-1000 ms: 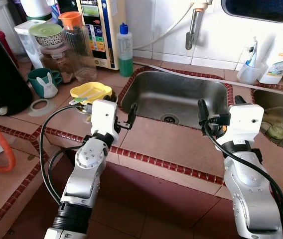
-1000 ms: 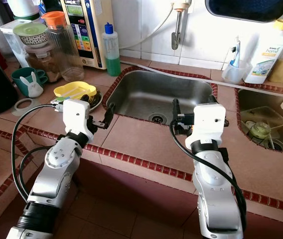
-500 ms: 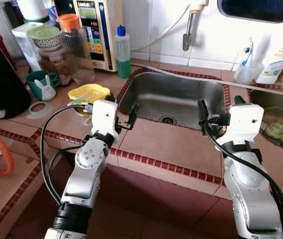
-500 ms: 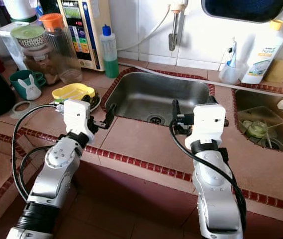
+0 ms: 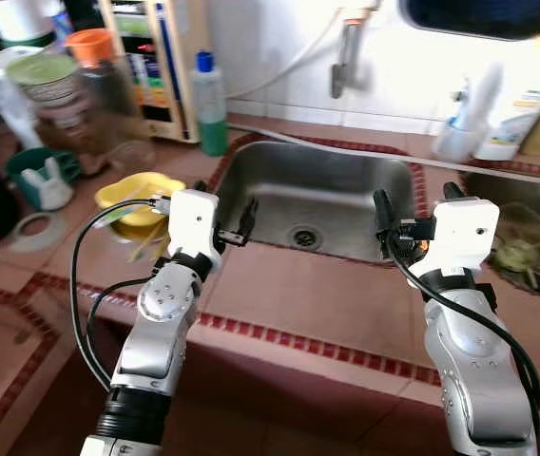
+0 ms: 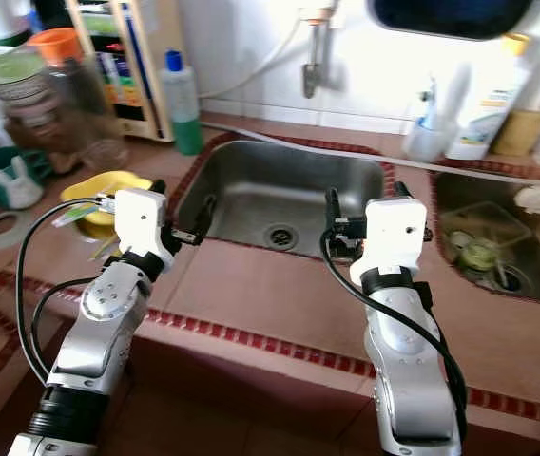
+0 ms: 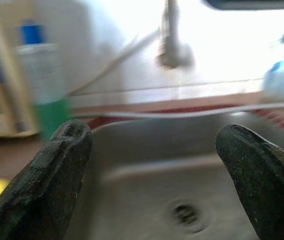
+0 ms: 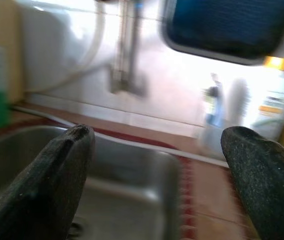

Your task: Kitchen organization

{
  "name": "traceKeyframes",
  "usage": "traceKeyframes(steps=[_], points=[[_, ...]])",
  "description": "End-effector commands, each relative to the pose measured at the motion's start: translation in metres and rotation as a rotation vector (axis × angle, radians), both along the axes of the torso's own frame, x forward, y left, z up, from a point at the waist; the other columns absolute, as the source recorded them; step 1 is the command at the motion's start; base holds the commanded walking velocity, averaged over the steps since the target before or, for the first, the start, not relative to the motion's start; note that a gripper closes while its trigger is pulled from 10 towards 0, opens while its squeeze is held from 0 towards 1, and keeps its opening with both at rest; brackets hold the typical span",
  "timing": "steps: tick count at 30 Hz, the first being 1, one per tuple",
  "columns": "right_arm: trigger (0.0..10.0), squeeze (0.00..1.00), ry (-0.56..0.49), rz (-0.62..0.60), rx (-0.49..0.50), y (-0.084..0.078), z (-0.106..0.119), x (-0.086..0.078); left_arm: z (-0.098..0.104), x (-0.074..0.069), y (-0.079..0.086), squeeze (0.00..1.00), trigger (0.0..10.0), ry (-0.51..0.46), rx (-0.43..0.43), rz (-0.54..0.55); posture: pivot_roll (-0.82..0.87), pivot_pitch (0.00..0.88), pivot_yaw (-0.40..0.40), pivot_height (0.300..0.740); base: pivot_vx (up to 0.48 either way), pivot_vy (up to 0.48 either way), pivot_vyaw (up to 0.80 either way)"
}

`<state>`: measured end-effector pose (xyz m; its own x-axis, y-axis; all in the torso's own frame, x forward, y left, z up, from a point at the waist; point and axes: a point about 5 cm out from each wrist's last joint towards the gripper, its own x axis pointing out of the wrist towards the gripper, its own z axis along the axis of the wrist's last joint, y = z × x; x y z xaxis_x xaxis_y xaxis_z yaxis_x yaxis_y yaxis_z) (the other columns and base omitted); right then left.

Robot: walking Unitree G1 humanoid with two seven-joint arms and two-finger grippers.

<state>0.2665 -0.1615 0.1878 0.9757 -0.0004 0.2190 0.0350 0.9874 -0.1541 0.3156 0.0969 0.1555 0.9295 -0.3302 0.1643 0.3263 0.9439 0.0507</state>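
Note:
Both arms are held out over the tiled counter edge in front of a steel sink (image 5: 346,190). My left gripper (image 5: 237,220) is open at the sink's near left corner, its fingers (image 7: 57,170) wide apart with nothing between them. Over the sink's near right corner, my right gripper (image 5: 415,196) is likewise open and empty, with the sink basin (image 8: 132,190) lying beyond its fingers (image 8: 57,175). A yellow dish (image 5: 137,190) with utensils lies on the counter just left of the left wrist. A green soap bottle (image 5: 208,104) stands at the sink's far left corner.
A tap (image 5: 343,66) hangs on the tiled wall. At the back left stand jars (image 5: 56,95), a green mug with a rabbit figure (image 5: 37,176) and a wall appliance (image 5: 151,66). On the right are a toothbrush cup (image 5: 455,138), a white bottle (image 5: 522,114) and a second basin (image 5: 527,247) holding dishes.
The whole picture has shifted and blurred, so the camera has moved. Both arms keep the same open pose over the sink's front edge.

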Motion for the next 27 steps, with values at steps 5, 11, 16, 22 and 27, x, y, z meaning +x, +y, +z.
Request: traceKeyframes(steps=[5, 11, 16, 22, 27], points=[[10.0, 0.00, -0.024, 0.008, 0.004, 0.0026, 0.0058, 0.0002, -0.0011, -0.0008, 0.0020, 0.00, 10.0, 0.003, 0.007, 0.000, 0.05, 0.000, 0.022, 0.740, 0.000, 0.000, 0.00], [10.0, 0.00, -0.024, 0.006, 0.005, 0.0025, 0.0056, 0.0003, -0.0017, -0.0014, 0.0013, 0.00, 10.0, 0.011, -0.001, -0.007, 0.05, 0.000, 0.023, 0.740, 0.000, 0.000, 0.00], [10.0, 0.00, -0.024, 0.005, 0.004, 0.0027, 0.0057, 0.0003, -0.0016, -0.0021, 0.0013, 0.00, 10.0, 0.007, 0.001, -0.021, 0.05, 0.000, 0.024, 0.740, 0.000, 0.000, 0.00], [10.0, 0.00, -0.025, 0.005, 0.005, 0.0030, 0.0057, 0.0003, -0.0012, -0.0018, 0.0017, 0.00, 10.0, 0.005, 0.005, -0.020, 0.05, 0.000, 0.026, 0.740, 0.134, 0.000, 0.00], [10.0, 0.00, -0.026, 0.004, 0.007, 0.0034, 0.0057, 0.0004, -0.0012, -0.0019, 0.0019, 0.00, 10.0, 0.006, 0.004, -0.023, 0.06, 0.000, 0.027, 0.740, 0.275, 0.000, 0.00]])
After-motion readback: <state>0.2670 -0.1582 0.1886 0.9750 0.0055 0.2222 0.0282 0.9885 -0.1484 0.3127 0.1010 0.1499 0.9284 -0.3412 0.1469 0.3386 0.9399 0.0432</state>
